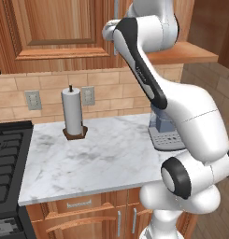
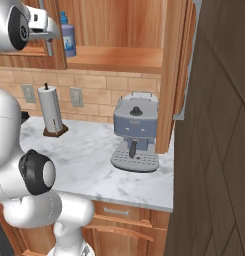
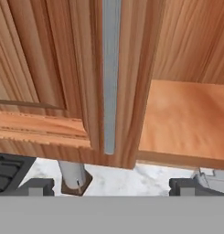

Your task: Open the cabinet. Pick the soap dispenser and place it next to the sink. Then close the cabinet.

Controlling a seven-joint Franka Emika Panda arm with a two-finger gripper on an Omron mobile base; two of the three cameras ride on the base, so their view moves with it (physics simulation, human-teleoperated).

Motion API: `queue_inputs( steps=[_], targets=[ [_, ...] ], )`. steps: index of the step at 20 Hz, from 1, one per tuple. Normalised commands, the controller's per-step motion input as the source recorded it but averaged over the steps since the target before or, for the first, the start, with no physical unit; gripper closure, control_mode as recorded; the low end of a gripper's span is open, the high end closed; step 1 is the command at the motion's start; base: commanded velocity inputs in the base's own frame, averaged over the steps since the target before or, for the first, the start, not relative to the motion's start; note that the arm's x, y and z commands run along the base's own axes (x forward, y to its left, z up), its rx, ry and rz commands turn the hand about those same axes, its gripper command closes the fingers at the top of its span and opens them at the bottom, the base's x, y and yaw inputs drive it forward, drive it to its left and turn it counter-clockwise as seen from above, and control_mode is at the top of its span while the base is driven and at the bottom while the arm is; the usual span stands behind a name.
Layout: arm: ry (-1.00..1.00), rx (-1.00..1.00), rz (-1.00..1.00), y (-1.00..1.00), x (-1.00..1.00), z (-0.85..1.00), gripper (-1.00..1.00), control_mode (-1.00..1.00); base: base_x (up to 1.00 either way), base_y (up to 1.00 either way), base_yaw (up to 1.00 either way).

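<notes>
Tool wide before cabinet handle; right base view reveals soap dispenser inside

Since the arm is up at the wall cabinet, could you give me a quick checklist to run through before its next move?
1. Right door swung open: ok.
2. Left door still shut, handle ahead of gripper: not ok.
3. Gripper open and empty: ok.
4. Soap dispenser upright on the cabinet shelf: ok.
5. Dispenser reachable past the shut left door: cannot tell.
6. Sink location in view: cannot tell.
</notes>
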Motion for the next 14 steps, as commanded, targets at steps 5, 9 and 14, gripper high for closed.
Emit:
queue_inputs(
  steps=[5, 9, 14],
  targets=[
    [-0.20, 0.00, 0.00, 0.00, 0.36, -0.02, -1.00, -1.00, 0.00, 0.00, 0.00],
    [-0.14, 0.00, 0.00, 0.00, 0.34, -0.10, -1.00, -1.00, 0.00, 0.00, 0.00],
    [-0.06, 0.01, 0.00, 0.02, 0.36, -0.05, -1.00, -1.00, 0.00, 0.00, 0.00]
  ],
)
